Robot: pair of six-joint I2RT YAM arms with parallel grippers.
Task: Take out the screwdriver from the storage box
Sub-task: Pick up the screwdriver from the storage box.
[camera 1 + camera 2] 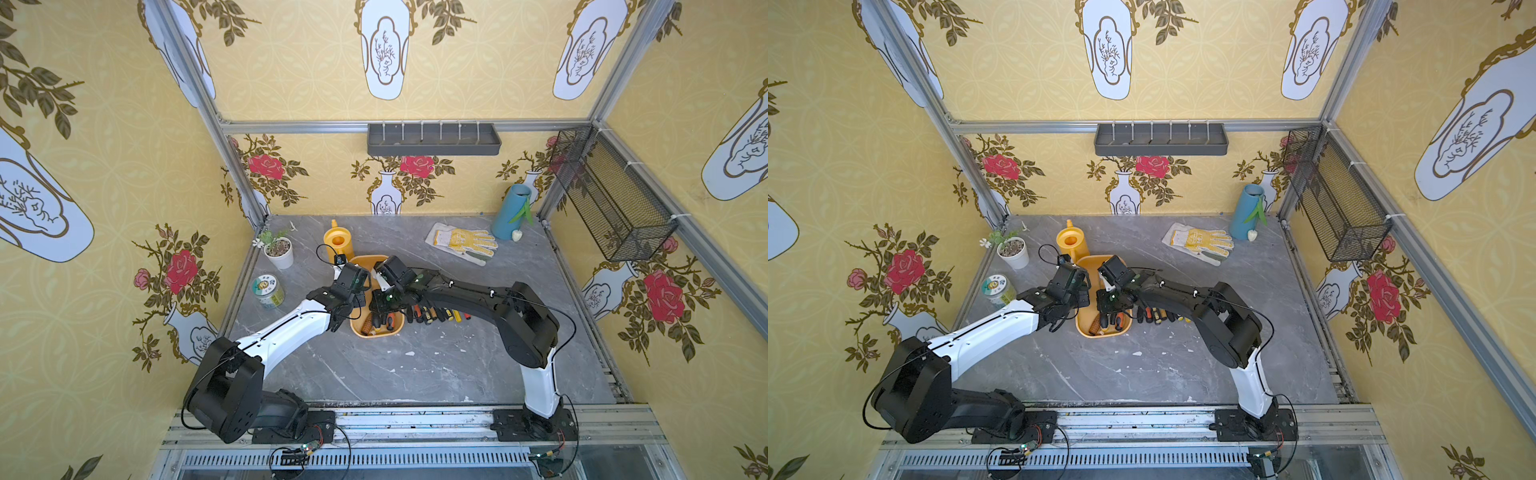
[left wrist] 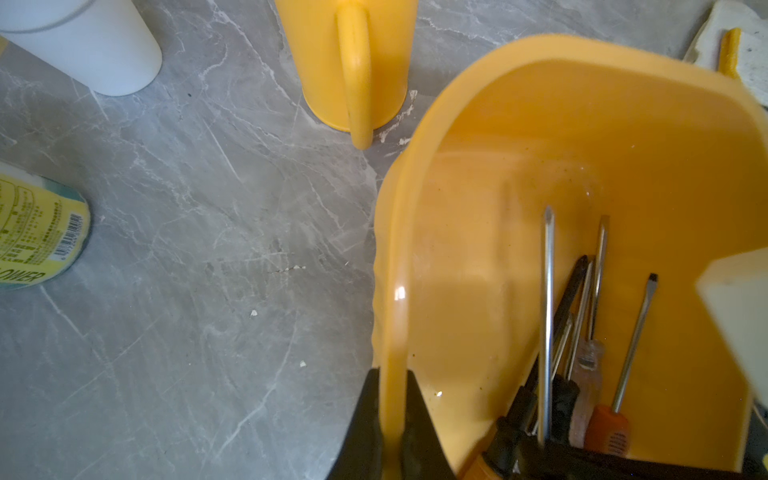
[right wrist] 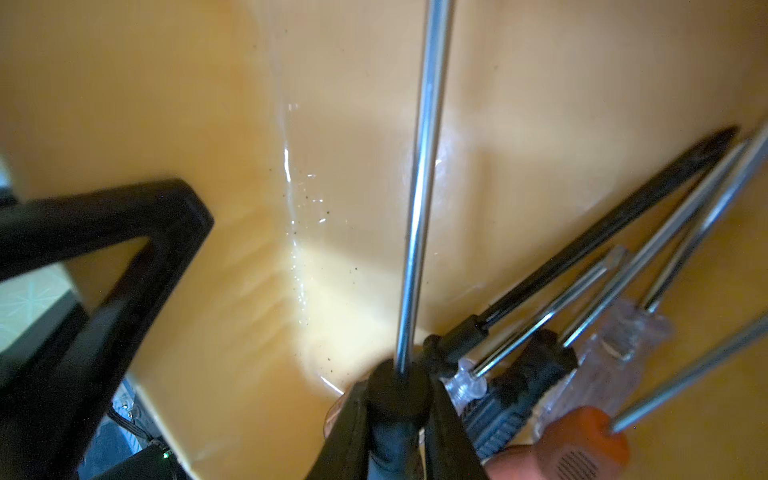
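The yellow-orange storage box (image 1: 366, 261) (image 1: 1089, 266) lies at the table's middle with several screwdrivers in its near end. My left gripper (image 2: 392, 399) is shut on the box's left rim (image 2: 388, 257), one finger outside and one inside. My right gripper (image 3: 399, 401) reaches down into the box and is shut on the black handle of a screwdriver (image 3: 419, 187) whose long silver shaft points toward the far end; the same screwdriver (image 2: 548, 311) shows in the left wrist view. Other screwdrivers (image 3: 582, 316) with black, clear and orange handles lie beside it.
Several more screwdrivers (image 1: 436, 313) lie in a row on the table just right of the box. A yellow watering can (image 1: 338, 243) stands behind it. To the left are a white plant pot (image 1: 279, 251) and a labelled can (image 1: 268, 291). A glove (image 1: 463, 243), a blue vase (image 1: 511, 212) and a black mesh basket (image 1: 611, 199) are at the right.
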